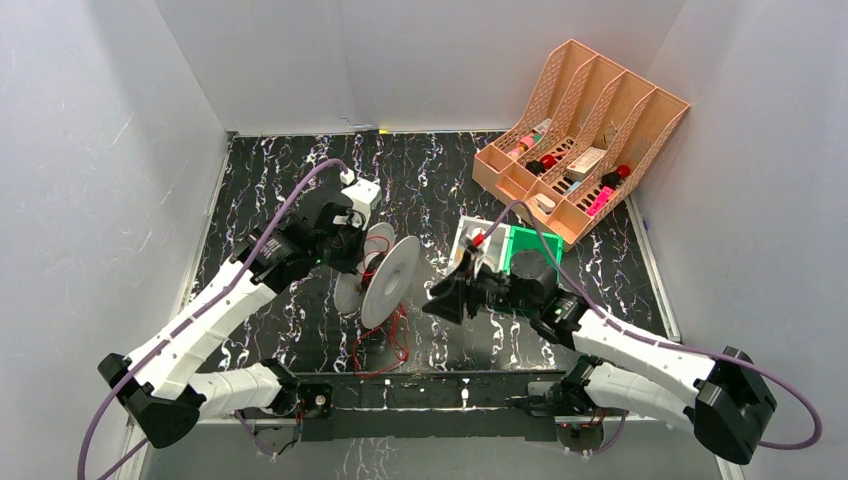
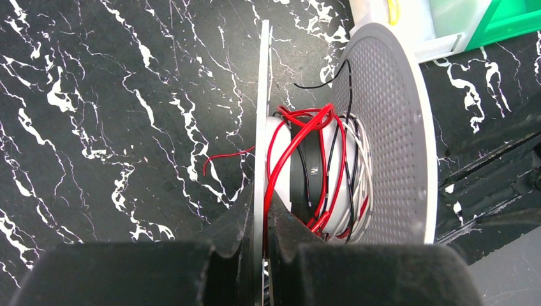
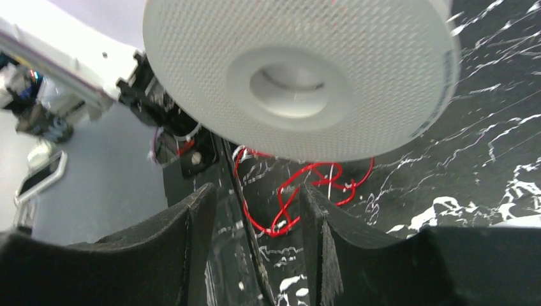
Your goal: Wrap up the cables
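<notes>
A grey spool [image 1: 392,278] is held tilted above the black marble table. My left gripper [image 1: 348,252] is shut on its left flange [image 2: 261,95], the fingertips [image 2: 245,213] pinching the disc edge with a red strand beside it. The cables [image 2: 314,127], thin and red, are wound round the hub with black and white wires. A loose red loop [image 1: 385,345] trails on the table below the spool. My right gripper [image 1: 442,300] stands open just right of the spool [image 3: 300,76], apart from it. The red cables [image 3: 300,185] lie on the table beyond its empty fingers [image 3: 255,194].
A pink file organiser [image 1: 585,125] with small items stands at the back right. A green and white box [image 1: 525,250] sits just behind my right arm. A black rail [image 1: 430,385] runs along the table's near edge.
</notes>
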